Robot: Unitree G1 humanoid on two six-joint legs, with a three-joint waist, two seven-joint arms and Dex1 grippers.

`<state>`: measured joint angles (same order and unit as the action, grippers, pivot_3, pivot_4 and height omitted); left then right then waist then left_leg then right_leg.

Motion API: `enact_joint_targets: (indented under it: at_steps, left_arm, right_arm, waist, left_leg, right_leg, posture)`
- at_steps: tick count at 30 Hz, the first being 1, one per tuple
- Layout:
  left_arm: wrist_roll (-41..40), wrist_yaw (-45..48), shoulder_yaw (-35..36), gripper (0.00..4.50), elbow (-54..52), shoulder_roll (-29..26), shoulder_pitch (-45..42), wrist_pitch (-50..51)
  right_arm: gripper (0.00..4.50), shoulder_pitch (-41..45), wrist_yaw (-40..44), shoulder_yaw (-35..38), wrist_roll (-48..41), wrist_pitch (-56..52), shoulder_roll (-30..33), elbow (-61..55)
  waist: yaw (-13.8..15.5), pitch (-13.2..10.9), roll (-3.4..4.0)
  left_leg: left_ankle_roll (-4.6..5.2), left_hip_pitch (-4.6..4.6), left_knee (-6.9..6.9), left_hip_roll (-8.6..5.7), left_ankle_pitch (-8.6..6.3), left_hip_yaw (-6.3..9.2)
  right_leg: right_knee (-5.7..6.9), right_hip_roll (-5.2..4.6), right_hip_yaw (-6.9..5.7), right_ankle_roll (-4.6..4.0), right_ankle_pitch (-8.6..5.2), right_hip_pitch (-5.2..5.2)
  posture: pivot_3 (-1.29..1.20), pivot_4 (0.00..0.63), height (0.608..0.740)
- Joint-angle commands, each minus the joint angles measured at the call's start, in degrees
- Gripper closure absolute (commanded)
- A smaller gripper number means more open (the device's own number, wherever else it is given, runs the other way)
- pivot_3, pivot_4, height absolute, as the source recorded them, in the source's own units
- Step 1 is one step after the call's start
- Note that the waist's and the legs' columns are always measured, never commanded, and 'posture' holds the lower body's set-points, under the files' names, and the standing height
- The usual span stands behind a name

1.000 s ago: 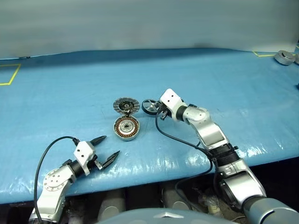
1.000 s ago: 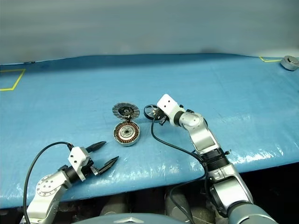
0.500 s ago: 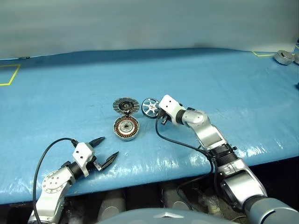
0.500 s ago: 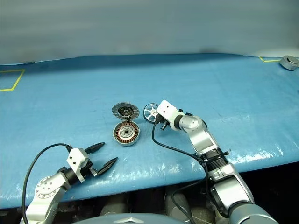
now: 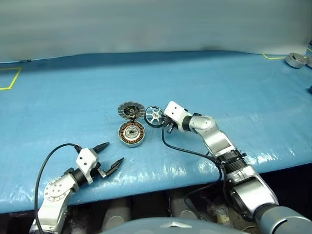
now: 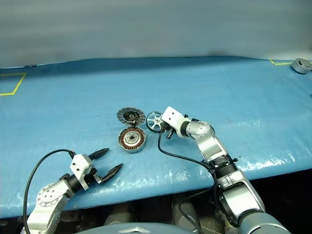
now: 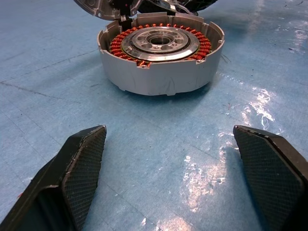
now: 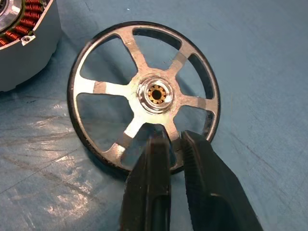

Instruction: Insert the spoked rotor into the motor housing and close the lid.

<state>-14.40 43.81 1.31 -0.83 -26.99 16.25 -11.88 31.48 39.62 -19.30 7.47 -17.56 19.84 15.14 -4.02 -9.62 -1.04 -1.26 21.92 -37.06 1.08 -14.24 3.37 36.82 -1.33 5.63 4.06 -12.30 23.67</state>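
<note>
Left claw (image 5: 111,155) hovers low over the near edge of the blue worktop (image 5: 234,83), its two black fingers (image 7: 79,166) spread wide apart and empty. Directly ahead of this claw, well apart from its tips, stands the motor housing (image 5: 132,133), an upright round metal cup showing a ring of copper-brown windings around a silver centre; in the left wrist view the housing (image 7: 161,60) sits on the worktop between the lines of the two fingers. Beyond the housing from the left claw, and touching its far rim at a hinge, the lid (image 5: 131,110) stands swung open, a grey disc with fine radial stripes and a dark centre. Just beside the lid and housing, on their right, the spoked rotor (image 5: 154,116) is tilted with its face toward the camera. Right claw (image 8: 174,144) meets the rotor's near edge: its fingers are drawn nearly together and pinch the black rim (image 8: 96,149) of the rotor (image 8: 144,94) where a silver spoke joins it. The housing lies just to the left of this claw. Far to the right of the right claw, at the worktop's back corner, a grey round part (image 5: 296,59) rests beside yellow tape (image 5: 275,57).
</note>
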Motion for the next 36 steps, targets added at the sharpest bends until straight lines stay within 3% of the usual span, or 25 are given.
enact_joint_targets:
  at_steps: [1, 17, 22, 24, 29, 36]
  left_arm:
    - [0.01, -0.03, 0.03, 0.00, -1.49, 0.41, 0.08, -1.24]
    - [-0.03, 0.39, 0.17, 0.00, -1.04, 0.34, -1.05, -1.18]
    - [0.15, 0.45, -0.20, 0.00, -0.45, 0.62, -1.50, -1.35]
    - [0.19, 0.49, -0.36, 0.00, -0.14, 0.75, -1.78, -1.42]
    - [0.18, 0.69, -0.70, 0.00, 0.38, 0.79, -2.46, -1.42]
    - [0.04, 0.95, -0.38, 0.00, 0.73, 0.59, -3.05, -1.49]
  right_arm:
    - [4.48, -0.88, -0.02, -0.81, 1.12, -0.56, 0.29, 0.70]
    - [4.48, -11.23, -3.93, 8.31, -1.26, -7.27, 5.44, -19.25]
    - [4.48, -15.57, -2.57, 21.32, -18.85, -8.50, -0.76, -25.61]
    - [4.48, -16.22, -2.74, 23.97, -21.62, -9.93, -1.01, -26.86]
    - [4.48, -18.31, 0.80, 22.44, -25.37, -10.56, 1.52, -31.06]
    - [4.48, -19.58, 6.28, 12.71, -25.50, -10.67, 4.92, -36.11]
  waist:
    - [0.02, 0.01, -0.01]
    - [0.57, -0.02, 0.00]
    - [0.03, -0.07, -0.01]
    - [0.05, -0.10, 0.05]
    - [0.24, -0.11, 0.05]
    - [0.09, -0.12, 0.06]
  left_leg:
    - [0.00, -0.01, 0.00, 0.00, 0.00, 0.00]
    - [0.00, 0.14, 0.00, -0.05, 0.00, 0.02]
    - [0.00, 0.13, 0.00, 0.02, 0.00, 0.00]
    - [0.00, 0.13, -0.02, 0.04, 0.00, 0.00]
    - [0.00, 0.13, -0.01, 0.01, 0.00, 0.01]
    - [0.00, 0.12, 0.02, 0.04, 0.00, 0.01]
  right_leg:
    - [0.00, 0.00, 0.00, 0.00, 0.00, -0.01]
    - [-0.03, -0.05, 0.00, 0.00, -0.01, 0.10]
    - [-0.02, 0.02, 0.01, 0.01, -0.01, 0.11]
    - [0.00, 0.05, 0.02, 0.01, -0.01, 0.10]
    - [-0.04, 0.01, 0.01, 0.01, -0.01, 0.09]
    - [-0.01, 0.05, 0.01, -0.03, -0.03, 0.10]
  posture:
    - [0.00, 0.150, 0.740]
    - [0.00, 0.150, 0.740]
    - [0.00, 0.150, 0.740]
    - [0.00, 0.150, 0.740]
    - [0.00, 0.150, 0.740]
    - [0.00, 0.150, 0.740]
